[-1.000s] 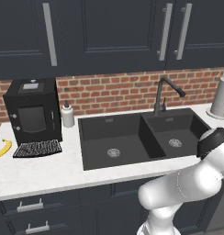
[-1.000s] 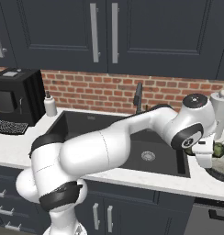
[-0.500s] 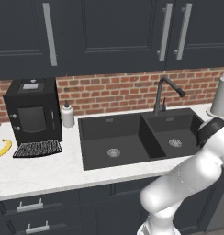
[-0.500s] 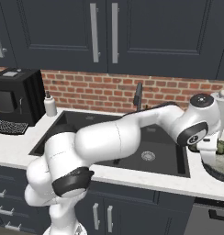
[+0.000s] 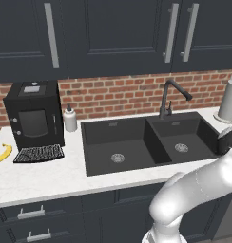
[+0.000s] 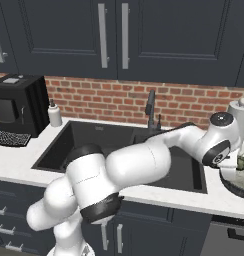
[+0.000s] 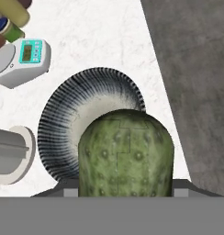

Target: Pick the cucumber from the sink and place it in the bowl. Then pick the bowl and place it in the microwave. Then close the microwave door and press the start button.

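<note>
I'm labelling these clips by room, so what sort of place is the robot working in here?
A rendered home kitchen: a matte black double-basin sink with a curved black faucet, a red brick backsplash under dark panelled cabinets, and a black boxy coffee machine on the white marbled counter.

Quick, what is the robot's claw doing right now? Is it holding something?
Gripper: closed on the small bumpy dark green cucumber, above the round streaked blue-grey bowl.
</note>
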